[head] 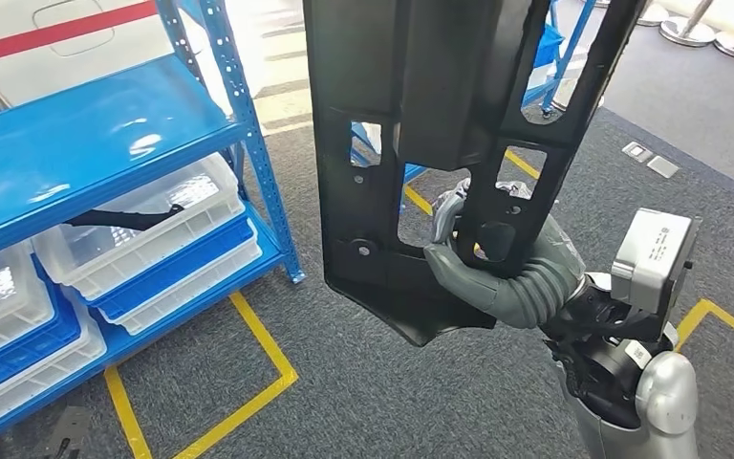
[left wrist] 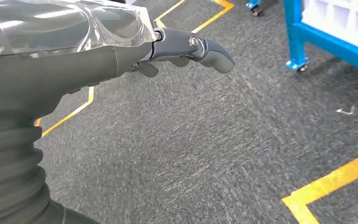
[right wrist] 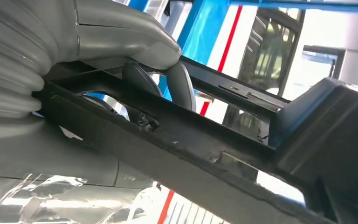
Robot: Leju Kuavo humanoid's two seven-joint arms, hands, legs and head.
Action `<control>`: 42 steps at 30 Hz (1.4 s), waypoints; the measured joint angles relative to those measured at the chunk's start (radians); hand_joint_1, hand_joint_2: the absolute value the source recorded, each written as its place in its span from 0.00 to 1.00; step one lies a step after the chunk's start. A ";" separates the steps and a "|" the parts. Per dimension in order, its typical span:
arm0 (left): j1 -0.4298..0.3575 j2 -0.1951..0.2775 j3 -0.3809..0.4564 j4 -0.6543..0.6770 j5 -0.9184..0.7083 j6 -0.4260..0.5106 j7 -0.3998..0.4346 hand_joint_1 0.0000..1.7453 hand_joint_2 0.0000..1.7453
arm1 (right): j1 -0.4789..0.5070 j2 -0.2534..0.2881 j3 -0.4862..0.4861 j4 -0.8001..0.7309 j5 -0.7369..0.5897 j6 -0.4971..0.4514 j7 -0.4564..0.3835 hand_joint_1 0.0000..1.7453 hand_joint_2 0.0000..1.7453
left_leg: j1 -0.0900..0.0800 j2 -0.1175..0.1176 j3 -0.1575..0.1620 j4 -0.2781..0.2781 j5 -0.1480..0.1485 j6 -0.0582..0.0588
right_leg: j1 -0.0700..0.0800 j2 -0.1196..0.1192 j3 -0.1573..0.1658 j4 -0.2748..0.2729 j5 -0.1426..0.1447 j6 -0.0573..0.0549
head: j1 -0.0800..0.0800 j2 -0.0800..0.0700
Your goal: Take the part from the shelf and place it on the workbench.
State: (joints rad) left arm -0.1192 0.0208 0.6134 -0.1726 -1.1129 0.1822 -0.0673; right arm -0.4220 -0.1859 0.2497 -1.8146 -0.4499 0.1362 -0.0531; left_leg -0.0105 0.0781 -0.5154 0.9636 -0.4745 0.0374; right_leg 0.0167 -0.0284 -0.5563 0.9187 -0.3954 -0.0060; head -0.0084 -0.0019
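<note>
A large black plastic part [head: 411, 124], a flat frame with cut-out openings, hangs upright in front of me in the head view. My right hand [head: 483, 258] grips one of its lower bars, thumb on the near face and fingers through an opening. Close up in the right wrist view, the thumb and dark fingers [right wrist: 179, 84] wrap the same bar of the part [right wrist: 205, 144]. In the left wrist view my left hand [left wrist: 186, 49] hangs over the grey carpet, fingers loosely curled, holding nothing. The blue shelf [head: 86, 143] stands to my left.
White and blue bins [head: 153, 239] sit on the shelf's lower level; one holds a black strip. A blue shelf post [head: 263, 163] stands close to the part's left edge. Yellow floor tape [head: 248, 354] marks the grey carpet. Another blue rack leg [left wrist: 298, 42] stands near the left hand.
</note>
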 joint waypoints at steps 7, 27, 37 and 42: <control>0.007 0.003 0.000 0.000 0.000 0.000 0.004 0.00 1.00 | 0.004 0.001 -0.001 -0.004 0.000 0.000 0.003 1.00 1.00 | 0.026 -0.073 -0.098 0.203 -0.045 -0.032 | -0.011 0.077 -0.009 0.009 0.007 0.000 | -0.002 0.000; 0.002 0.000 0.000 0.002 -0.001 -0.009 0.019 0.00 1.00 | 0.001 -0.006 -0.007 -0.019 0.000 -0.001 0.003 1.00 1.00 | 0.023 0.004 -0.025 0.008 0.024 -0.013 | 0.013 -0.037 -0.037 0.051 -0.021 0.021 | 0.004 0.000; 0.006 0.003 0.000 0.002 -0.003 -0.012 0.020 0.00 1.00 | -0.001 -0.005 -0.007 -0.029 0.000 -0.001 0.006 1.00 1.00 | 0.029 -0.072 -0.153 0.265 -0.067 -0.036 | 0.002 0.083 -0.034 0.037 -0.003 -0.006 | 0.003 0.000; 0.006 0.006 0.000 0.003 -0.007 -0.014 0.019 0.00 1.00 | -0.001 -0.005 -0.007 -0.030 0.000 -0.002 0.006 1.00 1.00 | 0.042 -0.158 -0.054 0.026 0.031 -0.033 | 0.000 0.145 -0.055 0.058 -0.005 0.011 | 0.004 0.000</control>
State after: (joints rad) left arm -0.1131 0.0264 0.6132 -0.1700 -1.1200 0.1678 -0.0479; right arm -0.4232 -0.1908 0.2422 -1.8444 -0.4499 0.1341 -0.0466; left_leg 0.0318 -0.0802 -0.5696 0.9896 -0.4438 0.0043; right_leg 0.0167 0.1170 -0.6118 0.9764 -0.4002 0.0048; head -0.0049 -0.0019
